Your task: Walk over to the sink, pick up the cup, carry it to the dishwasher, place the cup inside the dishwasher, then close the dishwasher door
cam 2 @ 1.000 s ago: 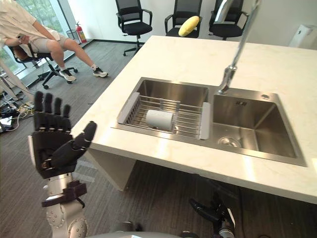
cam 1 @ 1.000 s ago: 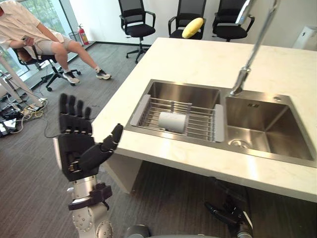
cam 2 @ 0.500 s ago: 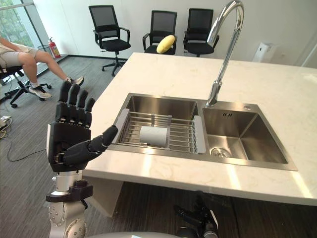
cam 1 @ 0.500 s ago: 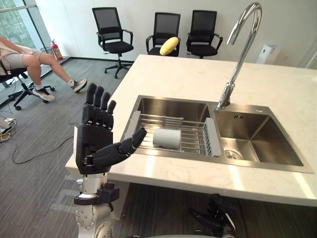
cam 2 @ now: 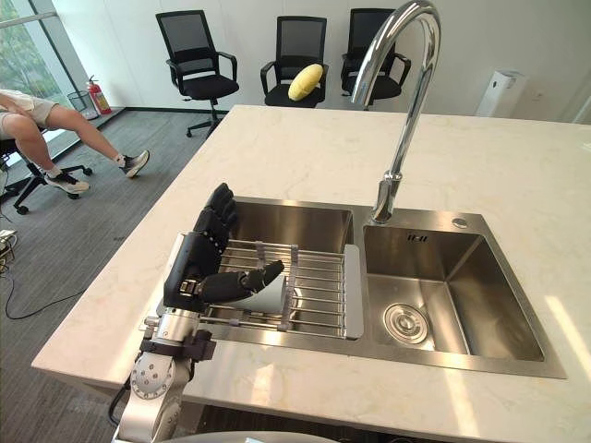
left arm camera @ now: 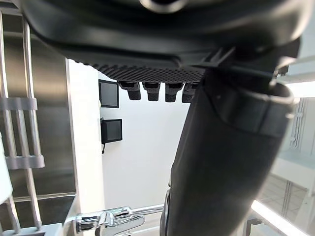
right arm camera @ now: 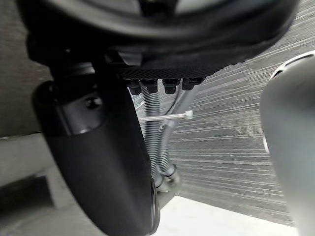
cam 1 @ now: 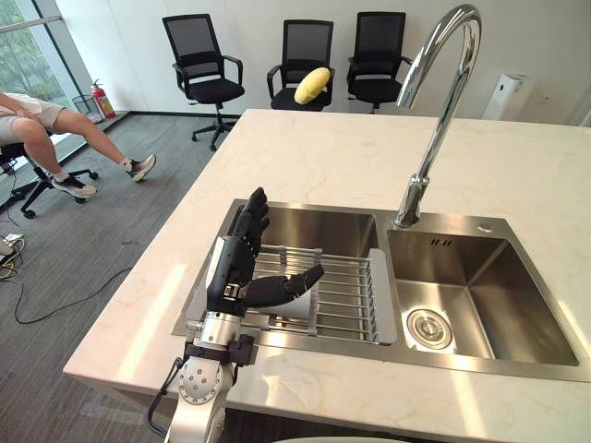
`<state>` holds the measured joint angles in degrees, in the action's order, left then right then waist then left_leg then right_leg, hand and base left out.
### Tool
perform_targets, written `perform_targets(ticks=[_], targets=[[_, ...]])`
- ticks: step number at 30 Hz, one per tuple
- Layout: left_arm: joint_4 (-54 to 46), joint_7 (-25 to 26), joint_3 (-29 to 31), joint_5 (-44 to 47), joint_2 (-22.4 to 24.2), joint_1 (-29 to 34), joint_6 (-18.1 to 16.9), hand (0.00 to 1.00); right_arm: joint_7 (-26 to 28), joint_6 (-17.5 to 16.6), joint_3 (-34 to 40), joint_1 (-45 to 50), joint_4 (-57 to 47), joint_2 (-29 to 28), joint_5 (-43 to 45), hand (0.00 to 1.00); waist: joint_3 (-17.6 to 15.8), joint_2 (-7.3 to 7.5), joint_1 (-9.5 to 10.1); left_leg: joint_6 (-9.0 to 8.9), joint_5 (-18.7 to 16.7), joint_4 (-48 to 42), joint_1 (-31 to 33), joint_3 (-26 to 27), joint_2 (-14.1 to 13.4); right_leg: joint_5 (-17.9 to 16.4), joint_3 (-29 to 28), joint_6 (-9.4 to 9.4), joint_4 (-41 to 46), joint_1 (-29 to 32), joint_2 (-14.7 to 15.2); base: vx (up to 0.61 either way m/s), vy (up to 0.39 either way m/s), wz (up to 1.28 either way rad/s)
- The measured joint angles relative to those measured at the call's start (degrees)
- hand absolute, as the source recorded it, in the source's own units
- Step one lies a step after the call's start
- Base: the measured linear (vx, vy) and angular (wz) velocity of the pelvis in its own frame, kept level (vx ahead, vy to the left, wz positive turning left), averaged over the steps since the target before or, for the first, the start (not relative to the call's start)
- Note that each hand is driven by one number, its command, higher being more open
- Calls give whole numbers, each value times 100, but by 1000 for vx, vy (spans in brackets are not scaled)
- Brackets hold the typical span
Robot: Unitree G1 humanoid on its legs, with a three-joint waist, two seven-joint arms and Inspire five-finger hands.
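Observation:
A white cup [cam 2: 270,299] lies on its side on the wire rack [cam 1: 346,297] in the left basin of the steel sink [cam 1: 319,226]. My left hand [cam 1: 238,268] hangs over the rack's left part, open, its fingers straight and pointing to the far wall of the basin. Its thumb [cam 2: 247,281] stretches across the top of the cup and hides much of it; I cannot tell whether it touches. In the left wrist view the left hand [left arm camera: 216,162] shows only its fingertips, against the white wall. My right hand [right arm camera: 98,162] is low under the counter, open and holding nothing.
A tall curved faucet [cam 1: 434,111] stands between the two basins. The right basin [cam 1: 480,295] has a drain. Pale marble counter [cam 1: 323,157] surrounds the sink. Office chairs stand behind, one with a yellow cushion [cam 1: 312,85]. A person [cam 1: 37,120] sits at far left.
The view has come closer to the counter. My left hand has gone from beside the counter's front edge to over the rack, thumb now across the cup.

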<state>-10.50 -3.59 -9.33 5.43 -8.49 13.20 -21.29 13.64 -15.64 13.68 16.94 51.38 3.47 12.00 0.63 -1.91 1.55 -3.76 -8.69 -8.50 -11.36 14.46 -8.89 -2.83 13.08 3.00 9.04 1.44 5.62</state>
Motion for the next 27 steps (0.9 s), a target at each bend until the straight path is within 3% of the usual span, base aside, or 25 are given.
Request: perform_targets(ticks=[7,13,15,19,27], targets=[[213,183,-52,-855,-554,-205,506,100,33,100,198,-59,223,-20,-95,100,-24,58,-16,2,2,120,94,-7,296,682,-67,103,-808,-179,137,-88,82,-2],[330,186,-239,-956,-792,-446,795,100,131,103,310,-89,313,-23,-124,100,-115,52,-102,8,-89,499,97,-40,267,1057,-20,68,-1198,-181,33,-159,8,5],[367,186,-248,-1002,-873,-486,881,100,149,122,339,-134,360,-44,-215,100,-198,134,-112,12,-91,456,109,37,303,1235,-125,77,-1399,-245,38,-224,-32,-18],[367,225,-297,-1305,-946,-547,1111,100,155,186,337,-35,389,-24,-217,100,-235,156,-249,21,-147,418,113,76,320,1277,-291,100,-1420,-204,45,-129,-34,-15],[883,302,-585,-1461,-1094,-1558,1376,100,174,287,309,-14,454,64,-264,100,-254,119,-416,-13,-39,531,129,-104,337,1283,-349,68,-1400,-128,-59,9,-4,-2]])
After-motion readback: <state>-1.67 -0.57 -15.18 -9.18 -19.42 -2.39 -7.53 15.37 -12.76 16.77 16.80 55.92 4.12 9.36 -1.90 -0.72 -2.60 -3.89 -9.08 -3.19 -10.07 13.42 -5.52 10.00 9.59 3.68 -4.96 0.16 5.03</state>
